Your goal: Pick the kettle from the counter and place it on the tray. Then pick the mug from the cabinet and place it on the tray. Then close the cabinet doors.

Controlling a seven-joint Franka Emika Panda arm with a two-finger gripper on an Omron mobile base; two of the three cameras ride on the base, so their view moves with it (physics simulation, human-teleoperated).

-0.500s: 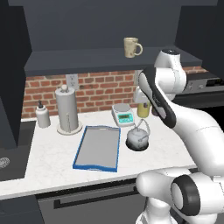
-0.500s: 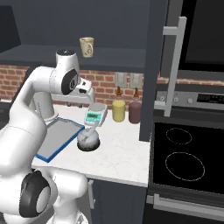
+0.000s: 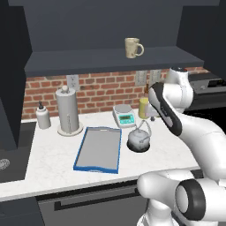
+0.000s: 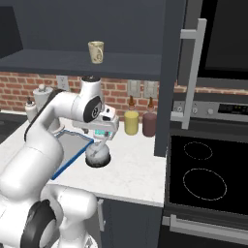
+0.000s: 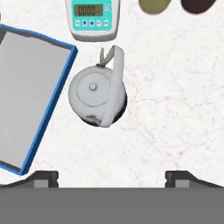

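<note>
So the gripper [image 5: 112, 177] is hanging above the kettle [image 5: 97, 93] with its fingers spread wide and nothing between them, looking straight down, which makes sense if it's lining up a top-down grab on that thin arched handle. The kettle sits on the counter [image 5: 175, 122] in the strip between the tray [image 5: 26, 87] and the two jars near the back edge, just off the tray's long blue rim and not touching it. It's upright, lid knob facing the camera. In the hand view the handle arcs across the body, running roughly from the near side toward the back edge, and a small tab-like bit (spout, I think) sticks out toward the little white scale [image 5: 92, 17] behind it. The tray lies flat, long axis running from the front edge toward the back wall, so the hop over looks short. The mug [image 3: 133, 47] is up on the cabinet [image 3: 110, 59] shelf, doors open, handle toward the stove side.
</note>
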